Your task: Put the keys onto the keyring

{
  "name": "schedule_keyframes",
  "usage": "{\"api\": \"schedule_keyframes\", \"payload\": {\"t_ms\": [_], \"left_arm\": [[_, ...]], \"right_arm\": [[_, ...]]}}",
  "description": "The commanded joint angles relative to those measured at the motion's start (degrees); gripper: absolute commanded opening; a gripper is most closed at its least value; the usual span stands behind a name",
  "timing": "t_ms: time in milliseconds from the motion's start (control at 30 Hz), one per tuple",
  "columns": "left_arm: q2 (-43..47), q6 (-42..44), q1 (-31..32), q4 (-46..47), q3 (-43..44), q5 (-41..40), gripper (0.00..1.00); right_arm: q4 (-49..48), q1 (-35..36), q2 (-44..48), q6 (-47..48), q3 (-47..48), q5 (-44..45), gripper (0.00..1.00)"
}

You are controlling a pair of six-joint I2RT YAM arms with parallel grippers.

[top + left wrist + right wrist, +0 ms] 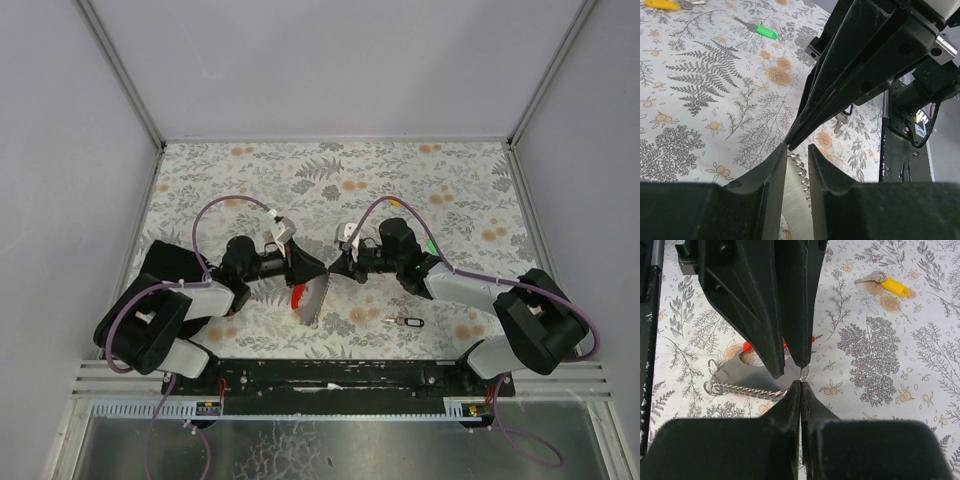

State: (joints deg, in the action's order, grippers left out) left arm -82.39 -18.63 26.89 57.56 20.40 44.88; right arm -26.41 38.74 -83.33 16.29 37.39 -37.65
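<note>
The left hand (797, 152) is slightly open near the grey plate of the keyring (308, 298), which sits near the front of the desk (420, 180). The right hand (800, 384), fingers pressed together, has its tips at the keyring's edge. A black-headed key (405, 321) lies to the right of the keyring, and a yellow key (892, 286) and a green key (766, 32) lie farther from it.

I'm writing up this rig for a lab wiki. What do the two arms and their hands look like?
Both arms match: black joints and motor housings with pale grey link covers. A purple cable loops over the left arm, a second purple cable over the right arm. The left hand and right hand each have two matte black fingers tapering to thin wedge tips.
</note>
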Motion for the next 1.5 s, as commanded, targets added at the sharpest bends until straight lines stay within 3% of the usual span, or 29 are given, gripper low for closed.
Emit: {"api": "schedule_keyframes", "payload": {"t_ms": [0, 367, 633, 1133, 1167, 1333, 1467], "left_arm": [[-1.2, 3.6, -0.3, 0.6, 1.7, 3.3, 0.21], [-3.5, 6.6, -0.1, -4.7, 4.0, 4.2, 0.12], [-4.2, 8.3, 0.1, -7.2, 5.0, 4.0, 0.00], [1.7, 16.9, 4.5, -19.5, 6.9, -4.5, 0.00], [1.4, 16.9, 4.5, -19.6, 7.0, -4.8, 0.02], [3.1, 18.6, 4.5, -20.8, 6.2, -6.8, 0.39], [5.9, 20.4, 4.4, -21.6, 5.7, -7.2, 0.54]], "right_arm": [[-3.4, 0.5, 0.1, -0.6, 2.6, -2.0, 0.00], [-3.7, 0.5, 0.9, -0.9, 2.1, -2.1, 0.00], [-3.4, 0.5, 1.2, -0.9, 2.0, -2.2, 0.00], [-2.6, 0.5, 0.7, -1.8, 1.3, -3.4, 0.00], [-2.6, 0.5, 0.7, -1.8, 1.4, -3.5, 0.00], [-2.3, 0.5, 1.5, -1.5, 0.8, -3.2, 0.00], [-1.2, 0.5, 2.4, -1.0, 0.5, -2.9, 0.00]]}}
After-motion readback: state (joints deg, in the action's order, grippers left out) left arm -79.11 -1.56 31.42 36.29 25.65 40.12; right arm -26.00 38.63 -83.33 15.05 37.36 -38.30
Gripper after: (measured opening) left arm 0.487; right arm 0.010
